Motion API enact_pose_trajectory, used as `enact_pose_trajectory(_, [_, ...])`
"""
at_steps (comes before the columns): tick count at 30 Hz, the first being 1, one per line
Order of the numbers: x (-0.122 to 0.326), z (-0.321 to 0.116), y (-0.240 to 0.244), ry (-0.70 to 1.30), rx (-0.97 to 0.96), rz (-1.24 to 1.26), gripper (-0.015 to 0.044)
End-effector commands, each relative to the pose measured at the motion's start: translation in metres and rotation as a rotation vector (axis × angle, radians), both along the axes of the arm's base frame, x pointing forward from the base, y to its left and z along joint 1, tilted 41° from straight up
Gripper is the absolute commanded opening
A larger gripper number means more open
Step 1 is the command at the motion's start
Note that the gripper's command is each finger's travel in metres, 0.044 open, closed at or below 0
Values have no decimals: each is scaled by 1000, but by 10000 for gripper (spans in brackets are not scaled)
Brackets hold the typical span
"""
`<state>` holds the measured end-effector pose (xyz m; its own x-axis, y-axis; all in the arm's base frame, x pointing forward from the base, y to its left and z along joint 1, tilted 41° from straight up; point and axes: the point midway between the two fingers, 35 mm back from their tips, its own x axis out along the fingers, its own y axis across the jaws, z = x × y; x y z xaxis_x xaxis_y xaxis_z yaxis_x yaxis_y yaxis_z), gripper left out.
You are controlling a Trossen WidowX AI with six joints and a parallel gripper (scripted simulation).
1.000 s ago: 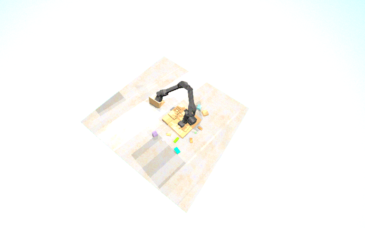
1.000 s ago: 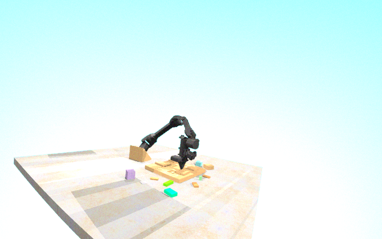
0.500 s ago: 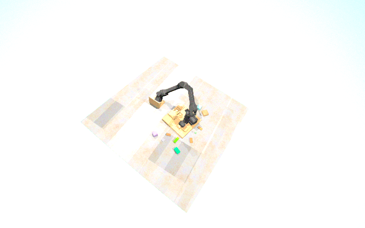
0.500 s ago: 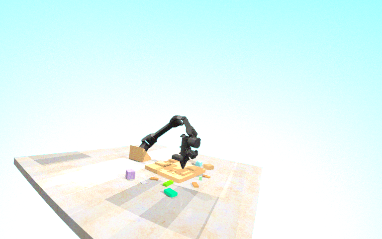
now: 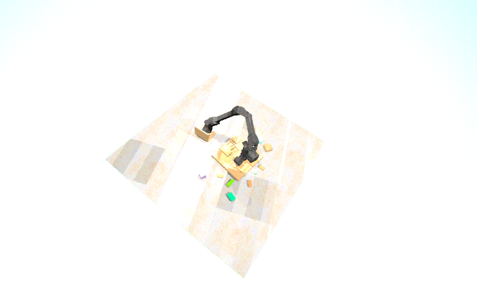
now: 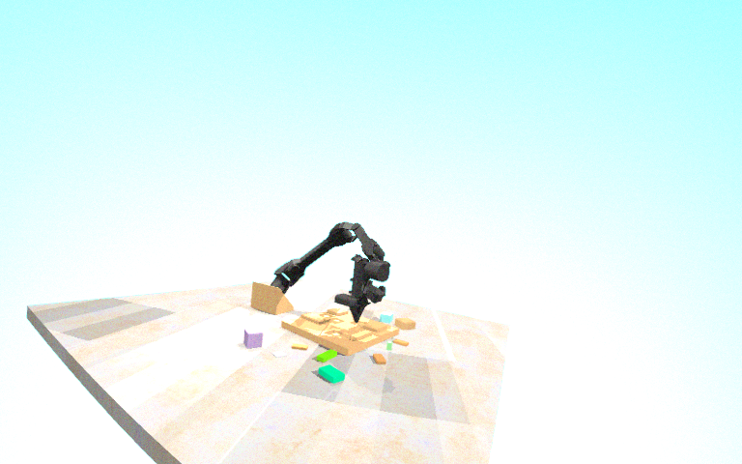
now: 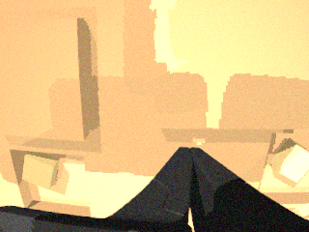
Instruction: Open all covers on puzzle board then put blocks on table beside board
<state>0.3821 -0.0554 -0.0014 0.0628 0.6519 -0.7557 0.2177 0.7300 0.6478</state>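
Purple cube: chilling on the table, well apart from the board.
Wooden wedge: sitting at the arm's foot.
Yellow piece: lying just off the board's edge.
Lime block and teal block: both lying on the table. Can't tell if either came from a well.
Puzzle board: lying flat under the hand, so the wells are right there.
Left well block: sitting in its recess and showing, so I'm guessing lifting is still to do. Lift it crooked and it could be catching on the wall.
Gripper: fingers pressed together, pinching nothing, pointing down over the board. Looks like it's using the closed tip as a pusher, imo. Going too low could mean jamming into the board; staying too high could mean skating over the cover. Whether it's touching, I can't tell.
Right well block: showing tilted in the wrist view. Sloppy pushing nearby could be nudging a cover back over it, and grabbing it off-angle could be twisting it loose from the fingers.
Orange block: lying near the board. A block set down carelessly on this side could be landing on it.
Cyan cube and tan block: sitting past the board's far side, where a low arm swing could be clipping them.
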Motion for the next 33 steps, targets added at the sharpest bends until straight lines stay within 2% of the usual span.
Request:
enact_pose_trajectory(1, [1,5,-5,-5,-5,3,0])
enact_pose_trajectory(14, [-4,14,-9,-33,-4,38,0])
enact_pose_trajectory(33, [-95,56,19,-989,-93,1154,0])
